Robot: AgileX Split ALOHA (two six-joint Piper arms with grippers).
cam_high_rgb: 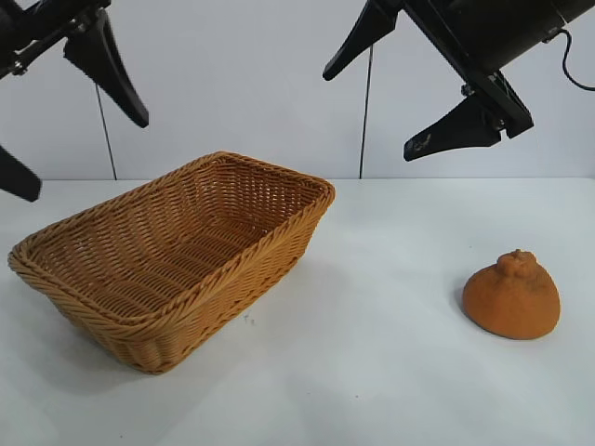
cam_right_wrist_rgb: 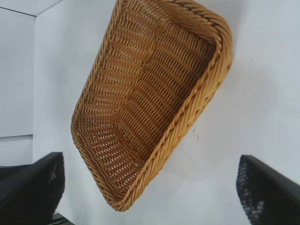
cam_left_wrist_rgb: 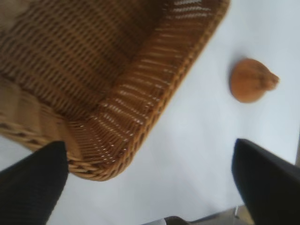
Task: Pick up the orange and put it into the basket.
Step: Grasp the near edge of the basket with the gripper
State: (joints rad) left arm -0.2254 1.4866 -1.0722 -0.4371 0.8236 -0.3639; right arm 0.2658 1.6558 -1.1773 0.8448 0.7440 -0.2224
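Observation:
The orange (cam_high_rgb: pixel 512 295) sits on the white table at the right, dull and knobby on top; the left wrist view also shows the orange (cam_left_wrist_rgb: pixel 251 80). The tan wicker basket (cam_high_rgb: pixel 270 243) stands empty at the left of the table, and its braided rim shows as the basket (cam_left_wrist_rgb: pixel 154 115) and the basket (cam_right_wrist_rgb: pixel 187 119) in both wrist views. My right gripper (cam_high_rgb: pixel 376 102) hangs open high above the table, between basket and orange, holding nothing. My left gripper (cam_high_rgb: pixel 79 153) is open, high above the basket's left end.
The white tabletop (cam_high_rgb: pixel 372 372) stretches wide between basket and orange and in front of both. A pale wall with thin dark cables (cam_high_rgb: pixel 367 111) stands behind the table.

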